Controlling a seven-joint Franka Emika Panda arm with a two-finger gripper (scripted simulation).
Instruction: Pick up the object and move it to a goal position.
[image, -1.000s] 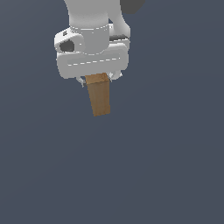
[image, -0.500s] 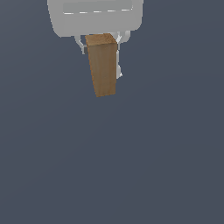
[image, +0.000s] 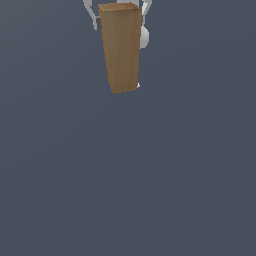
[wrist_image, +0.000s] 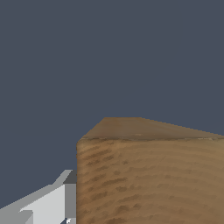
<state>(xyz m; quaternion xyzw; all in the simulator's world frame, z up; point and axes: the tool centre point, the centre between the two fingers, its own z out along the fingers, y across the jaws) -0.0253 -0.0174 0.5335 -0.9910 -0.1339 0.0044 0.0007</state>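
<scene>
The tan-brown wooden block (image: 120, 47) hangs upright near the top of the exterior view, clear of the grey floor. My gripper (image: 119, 25) is shut on it. Only parts of its white fingers (image: 144, 35) show on both sides of the block; the gripper body is out of view above the frame. In the wrist view the block (wrist_image: 148, 175) fills much of the picture, very close, with one white finger (wrist_image: 48, 203) beside it.
A plain dark grey floor (image: 128, 190) fills the exterior view below the block. No goal marker or other object shows in either view.
The gripper has risen with the block in it. The block now looks larger and higher in the exterior view, and the gripper body has left the frame's top.
</scene>
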